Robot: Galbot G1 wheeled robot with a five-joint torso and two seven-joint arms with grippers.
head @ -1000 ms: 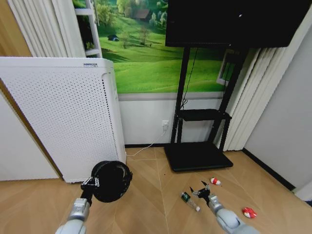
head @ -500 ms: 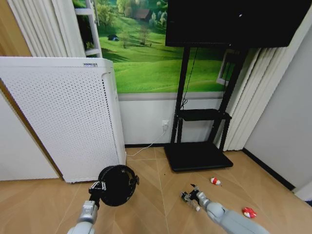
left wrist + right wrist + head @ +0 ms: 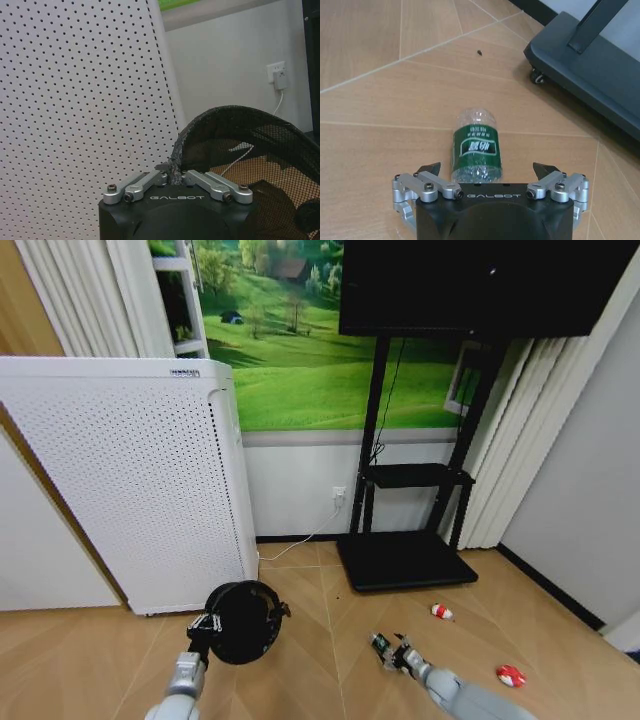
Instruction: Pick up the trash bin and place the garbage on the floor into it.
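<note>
The left claw (image 3: 204,624) is clamped on the rim of the black mesh trash bin (image 3: 243,620), holding it tipped so its mouth faces the camera, just in front of the white perforated appliance (image 3: 130,480). In the left wrist view the claw (image 3: 174,175) pinches the bin's rim (image 3: 220,117) between its closed fingers.

The right claw (image 3: 397,652) hangs low over the wood floor (image 3: 300,670), its fingers (image 3: 431,168) spread apart on either side of the clear bottle with a green label (image 3: 475,145), which lies on its side between them. 2 more pieces of garbage lie farther right on the floor: a red-and-white piece (image 3: 440,612) near the black TV stand base (image 3: 405,560), and a red piece (image 3: 511,675) beyond it.
</note>
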